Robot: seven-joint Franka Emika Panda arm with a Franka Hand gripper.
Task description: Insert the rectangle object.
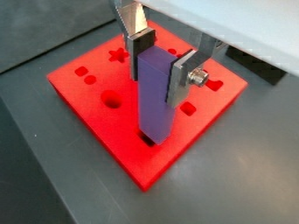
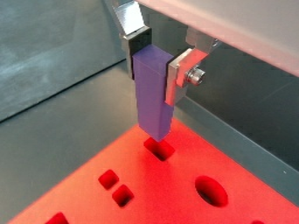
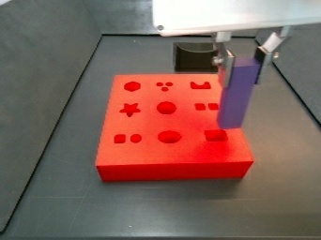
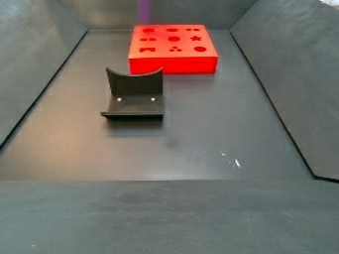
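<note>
Wrist view, bar: the rectangle object (image 1: pixel 156 92) is a slender purple-violet bar with smooth plain faces, standing upright, its lower end at a dark rectangular hole in the red block (image 1: pixel 117 131).
Wrist view, gripper: the gripper (image 1: pixel 163 59) clamps the bar's upper part between two silver plates with dark pads.
Wrist view, block: star, round and square cut-outs show in the red top; none holds a piece.
Second wrist view, bar: the rectangle object (image 2: pixel 153 94) hangs with its lower end right at a rectangular hole; whether it has entered is unclear.
Second wrist view, gripper: the gripper (image 2: pixel 159 57) is closed on the bar.
Side view: centre right, the gripper (image 3: pixel 245 54) holds the rectangle object (image 3: pixel 238 90) upright over the red block (image 3: pixel 170 150), beside a square hole.
Side view, far camera: the red block (image 4: pixel 172 60) lies at upper centre; the dark fixture (image 4: pixel 134 96) stands at centre left, well apart. The gripper is out of frame here.
</note>
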